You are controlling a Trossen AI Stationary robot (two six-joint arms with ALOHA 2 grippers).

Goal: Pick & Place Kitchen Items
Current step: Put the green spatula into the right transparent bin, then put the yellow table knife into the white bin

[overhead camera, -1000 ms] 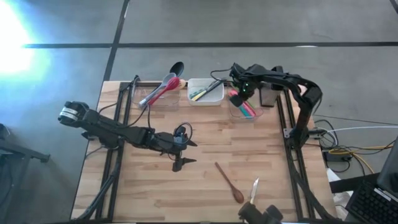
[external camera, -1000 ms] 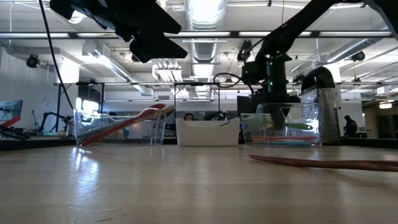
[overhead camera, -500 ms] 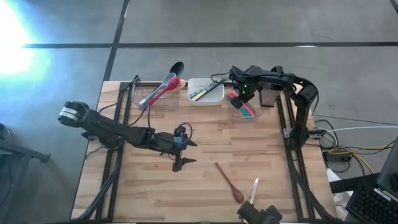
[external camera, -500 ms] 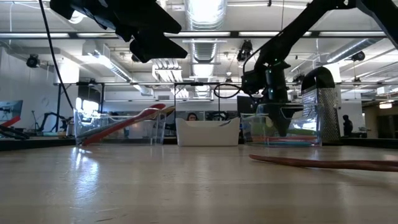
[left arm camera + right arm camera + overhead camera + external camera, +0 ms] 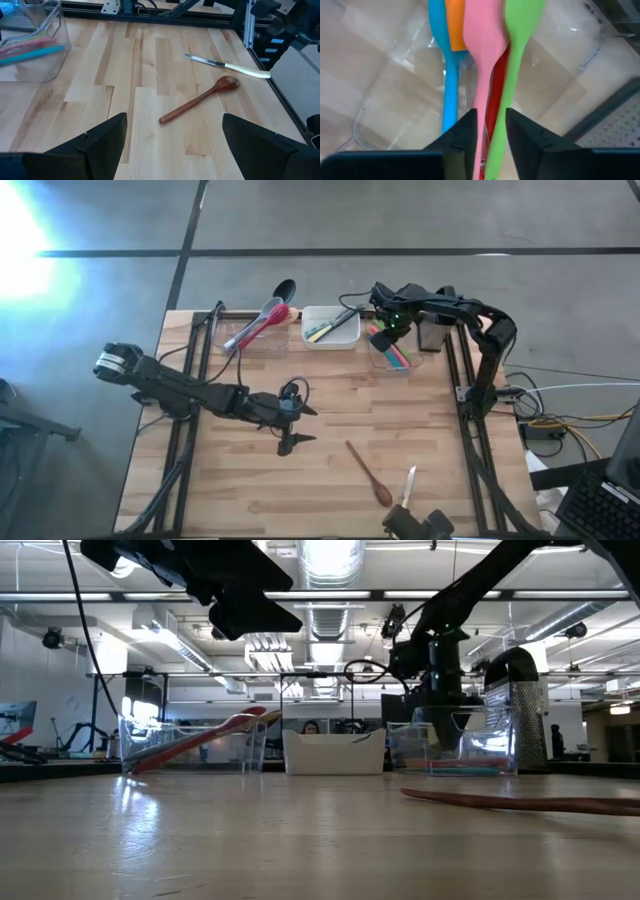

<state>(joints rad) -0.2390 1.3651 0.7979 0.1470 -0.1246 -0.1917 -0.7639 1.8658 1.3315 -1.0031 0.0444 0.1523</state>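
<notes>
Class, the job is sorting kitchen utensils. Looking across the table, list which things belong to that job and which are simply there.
Belongs to the job:
wooden spoon
cream-handled knife
pink spatula
green spatula
blue spatula
red spoon
right pincer, over the clear tub of spatulas

Simply there:
white tub
metal grater
left pincer, waiting mid-table

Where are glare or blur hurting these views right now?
High view: a white flare washes out the upper left corner, off the table. Low view: ceiling lights glare and the wooden spoon looks soft. Right wrist view: the pink spatula and green spatula are blurred.
</notes>
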